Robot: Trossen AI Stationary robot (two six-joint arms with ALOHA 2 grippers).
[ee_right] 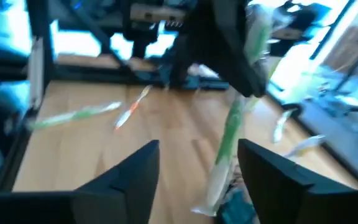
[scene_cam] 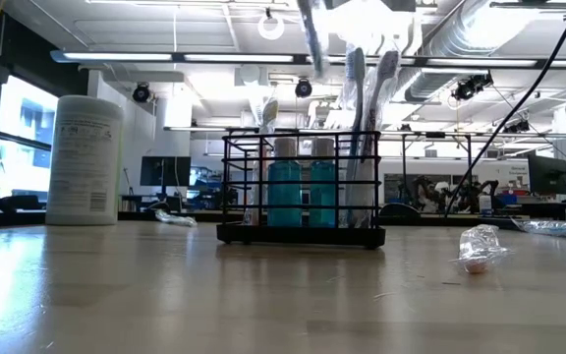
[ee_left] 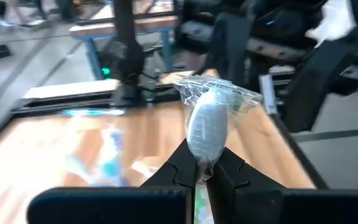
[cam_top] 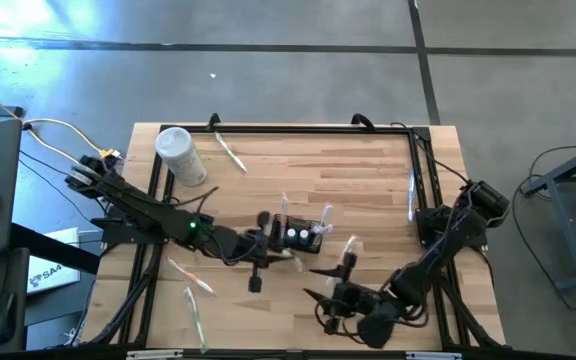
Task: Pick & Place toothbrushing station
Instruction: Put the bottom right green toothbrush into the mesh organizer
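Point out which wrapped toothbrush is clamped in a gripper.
The white-headed, clear-wrapped toothbrush, pinched in the shut left gripper. The other wrapped toothbrushes lie loose on the wooden table.

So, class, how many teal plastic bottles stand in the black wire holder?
2, side by side inside the black wire holder: one teal plastic bottle at left, the other beside it. More may hide behind.

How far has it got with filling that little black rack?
Partly done: the black wire rack already holds two blue bottles and a few toothbrushes. In hand: the left gripper is shut on a wrapped toothbrush; the right gripper is open. Left: several wrapped toothbrushes lie loose on the table.
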